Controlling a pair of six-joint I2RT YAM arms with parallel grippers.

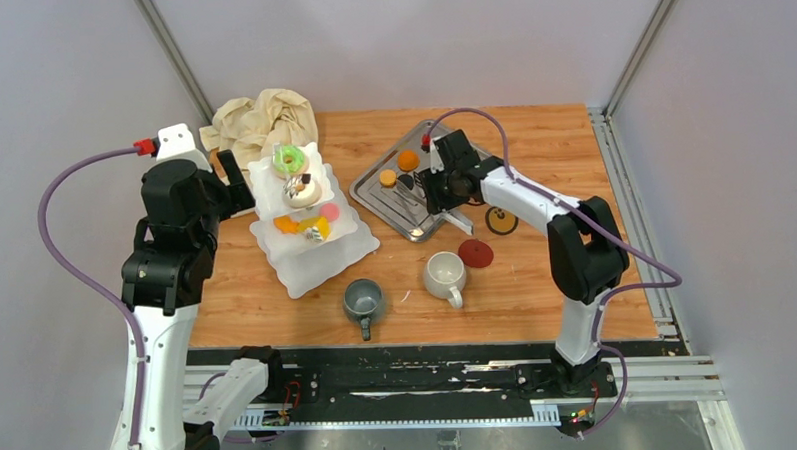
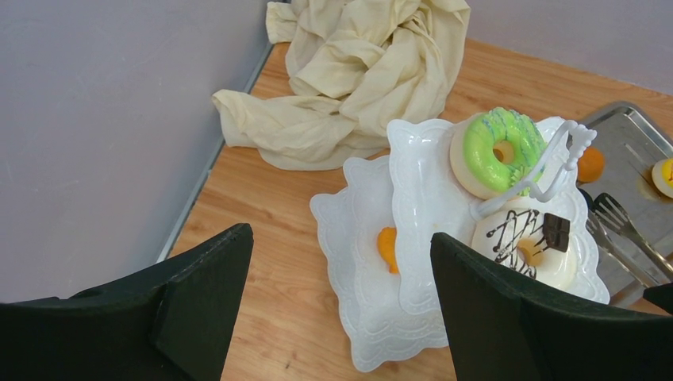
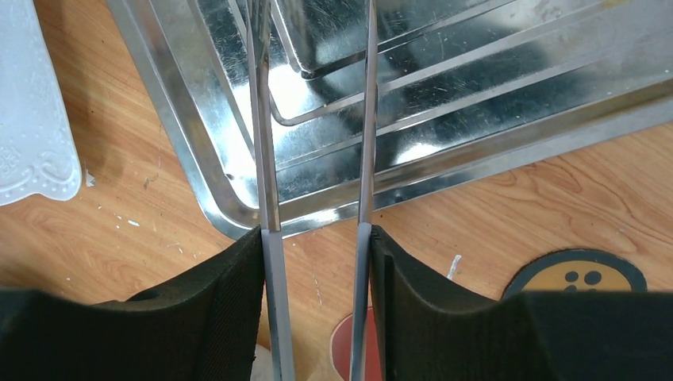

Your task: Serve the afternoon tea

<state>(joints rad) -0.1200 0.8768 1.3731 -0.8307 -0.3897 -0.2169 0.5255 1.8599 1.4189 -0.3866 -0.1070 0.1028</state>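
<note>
Right tool (image 3: pixel 316 246) grips tongs (image 3: pixel 262 159) over tray (image 3: pixel 198 182); orange pastry (image 1: pixel 407 160) at tray's 12 o'clock. Left tool (image 2: pixel 341 238) open, empty, by stand (image 2: pixel 421 206). Risk: tongs twist in grip, flick pastry off counter (image 1: pixel 537 290); tips hard to see.

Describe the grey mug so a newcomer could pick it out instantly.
Find the white three-tier stand on the left half of the wooden table. Just past its near right corner, towards the near edge, two mugs stand side by side. The grey mug is the left one, dark where its neighbour, the white mug, is pale.
</note>
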